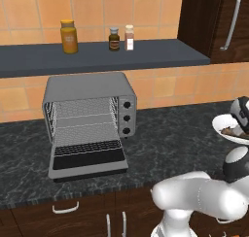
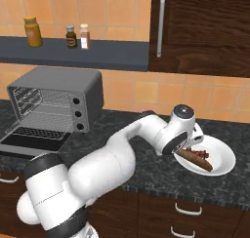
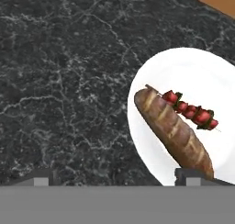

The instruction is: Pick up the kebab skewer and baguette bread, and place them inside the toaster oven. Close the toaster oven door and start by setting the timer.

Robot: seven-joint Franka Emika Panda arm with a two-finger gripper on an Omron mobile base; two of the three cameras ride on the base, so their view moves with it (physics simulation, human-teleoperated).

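Baguette bread [image 3: 174, 131] on plate [image 3: 215, 81], just beyond right of wide-apart fingers [image 3: 193, 176].

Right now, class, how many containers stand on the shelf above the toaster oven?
3: a large orange jar at the left, then a small dark bottle and a pale shaker side by side nearer the middle.

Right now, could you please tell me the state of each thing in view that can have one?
Grey metal toaster oven: empty, wire racks bare.
Dark-glass drop-down oven door: open, lying flat.
Golden-brown baguette bread: lying on the white round plate.
Red-and-green kebab skewer: on the plate, beside the baguette.
Two-finger gripper: open, holding nothing.
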